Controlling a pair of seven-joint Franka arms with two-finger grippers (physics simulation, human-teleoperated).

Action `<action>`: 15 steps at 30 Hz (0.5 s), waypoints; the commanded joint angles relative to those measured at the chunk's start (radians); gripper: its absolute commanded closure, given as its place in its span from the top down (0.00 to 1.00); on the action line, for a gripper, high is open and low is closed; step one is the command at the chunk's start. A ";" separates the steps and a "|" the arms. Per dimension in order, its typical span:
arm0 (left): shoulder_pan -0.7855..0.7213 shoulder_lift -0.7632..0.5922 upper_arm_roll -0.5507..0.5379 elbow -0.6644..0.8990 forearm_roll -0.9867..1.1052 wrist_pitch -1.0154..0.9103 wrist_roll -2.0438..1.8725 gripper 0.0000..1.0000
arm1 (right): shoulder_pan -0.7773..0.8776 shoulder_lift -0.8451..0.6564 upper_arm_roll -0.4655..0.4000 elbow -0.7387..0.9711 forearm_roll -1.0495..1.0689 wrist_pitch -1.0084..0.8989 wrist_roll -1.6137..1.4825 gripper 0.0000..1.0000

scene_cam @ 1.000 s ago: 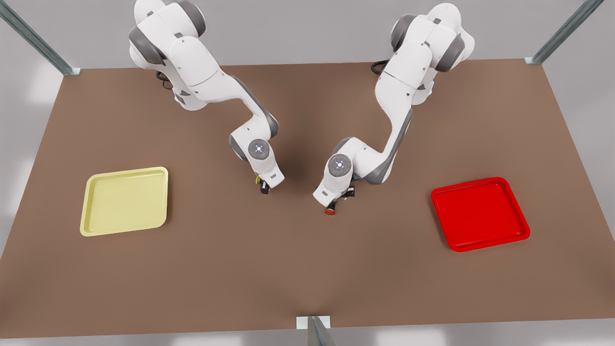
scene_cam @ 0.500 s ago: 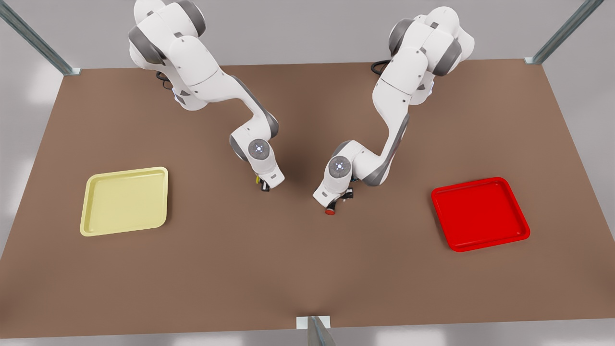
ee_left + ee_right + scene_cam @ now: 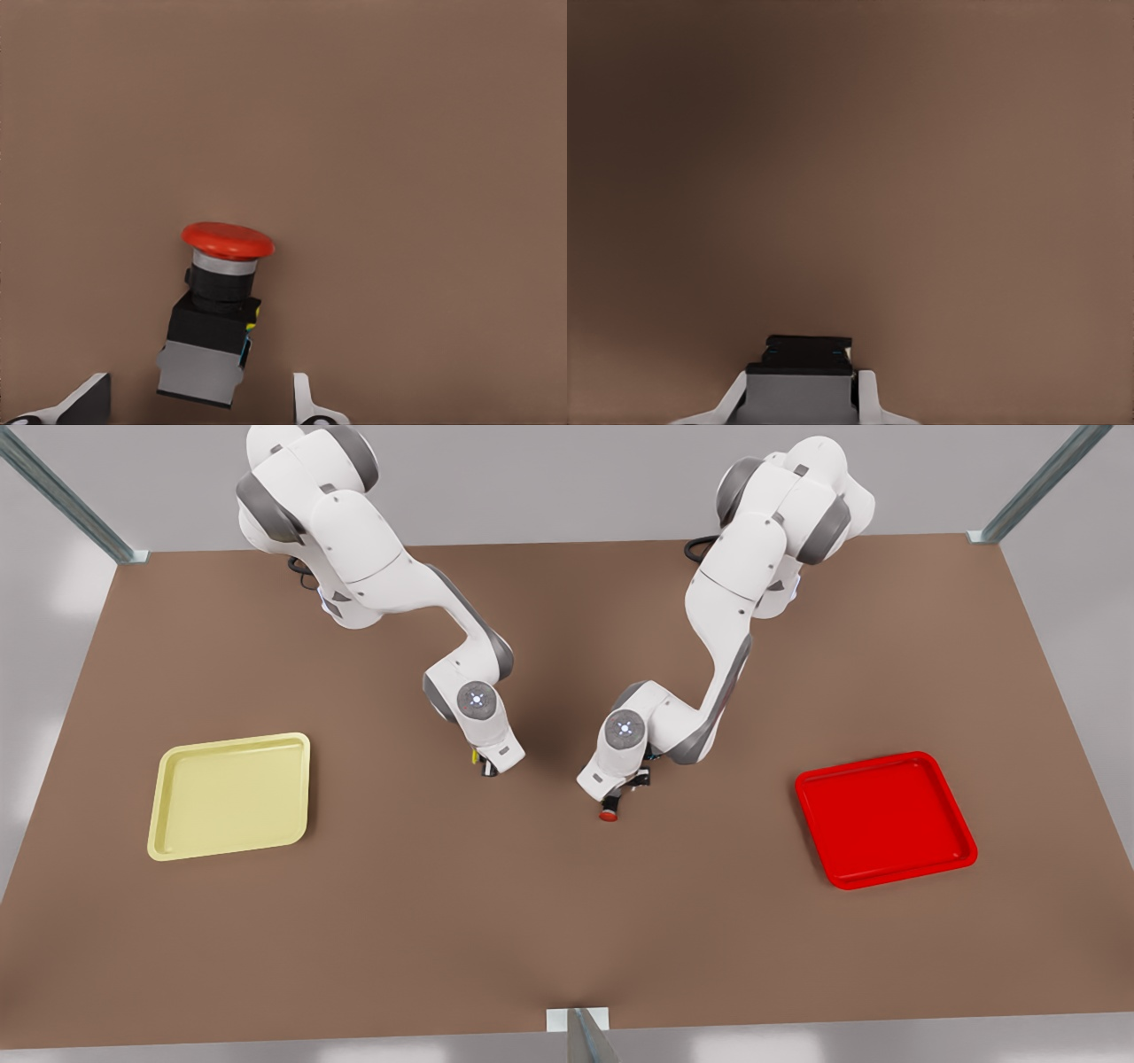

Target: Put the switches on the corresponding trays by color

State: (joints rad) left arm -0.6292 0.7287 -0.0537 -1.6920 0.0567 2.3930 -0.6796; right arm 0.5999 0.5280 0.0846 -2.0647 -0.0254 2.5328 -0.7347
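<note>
The red-capped switch [image 3: 217,305] lies tilted on the brown table, also seen as a red dot [image 3: 608,815] near the middle. My left gripper [image 3: 197,397] hovers over it, open, one finger on each side of its dark body without touching; this is the arm on the front view's right [image 3: 620,793]. My right gripper [image 3: 799,400] is shut on the yellow-capped switch [image 3: 799,372], whose grey-black body sits between the fingers; a speck of its yellow cap [image 3: 476,757] peeks beside that gripper [image 3: 487,769]. The pale yellow tray [image 3: 168,806] lies at the front view's left, the red tray [image 3: 819,828] at its right.
Metal frame posts stand at the table's far corners [image 3: 1019,509] and at the middle of its near edge [image 3: 580,1032]. Wide bare tabletop separates both grippers from the trays.
The arm over the red switch shifted its elbow and wrist slightly back. The gripper with the yellow switch crept a little toward the far side. The red switch stayed put.
</note>
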 commanded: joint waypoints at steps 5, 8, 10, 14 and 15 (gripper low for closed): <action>0.017 0.003 0.000 0.000 0.034 0.005 0.000 0.99 | -0.025 -0.074 0.000 -0.006 -0.004 -0.077 -0.008 0.51; 0.014 0.009 0.000 0.002 0.035 0.006 0.000 0.98 | -0.149 -0.167 -0.017 -0.025 -0.010 -0.180 -0.184 0.51; 0.011 0.012 0.000 0.002 0.035 0.020 0.000 0.92 | -0.204 -0.183 -0.085 -0.026 -0.013 -0.217 -0.310 0.51; 0.003 0.014 0.000 0.000 0.034 0.029 -0.006 0.76 | -0.273 -0.177 -0.331 -0.023 -0.013 -0.217 -0.607 0.53; 0.002 0.014 -0.005 0.000 0.034 0.029 -0.006 0.77 | -0.279 -0.171 -0.391 -0.021 -0.015 -0.213 -0.690 0.53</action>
State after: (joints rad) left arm -0.6275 0.7425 -0.0582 -1.6920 0.0898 2.4222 -0.6883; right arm 0.3073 0.3598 -0.3391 -2.0862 -0.0397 2.3218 -1.4785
